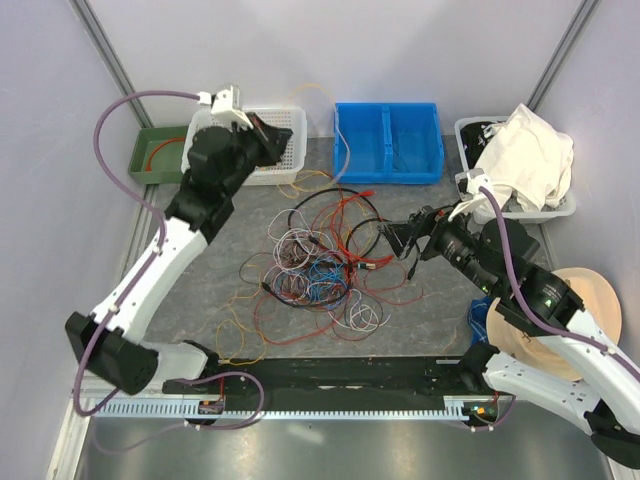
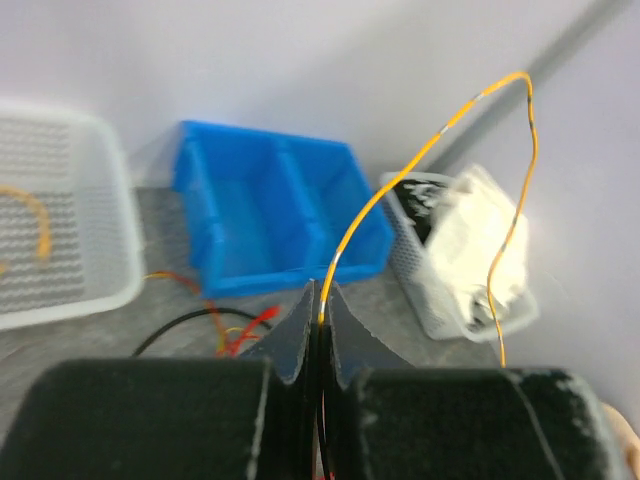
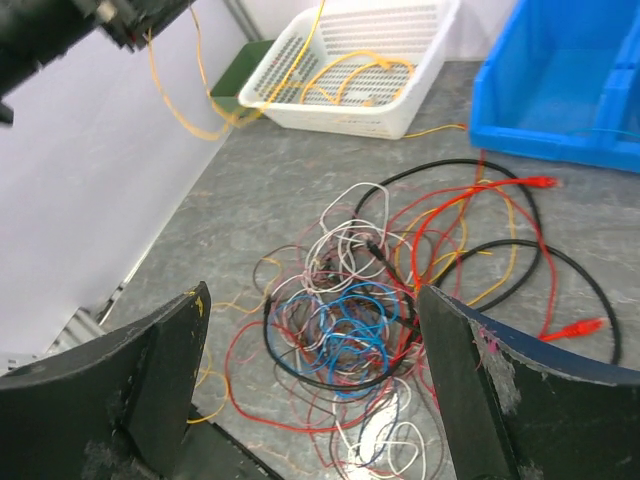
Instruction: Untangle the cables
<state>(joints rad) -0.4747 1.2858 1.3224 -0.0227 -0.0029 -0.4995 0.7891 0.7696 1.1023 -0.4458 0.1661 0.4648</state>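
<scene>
Left jaws clamp 1 thin yellow wire point(image 2: 398, 184); right jaws gape.

Overhead from near edge, left wrist faces far right, right wrist over cables point(image 3: 340, 310) faces far left, all share blue bin point(image 1: 362, 140)

Bright, even light leaves soft shadows; the cables point(image 3: 350, 310) look sharp from the right wrist, the blue bin point(image 2: 270, 215) blurred from the left.

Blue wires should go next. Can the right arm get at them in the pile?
Probably yes: the right gripper is open, facing the blue wires, nothing between; though white wires tangle with them.
</scene>
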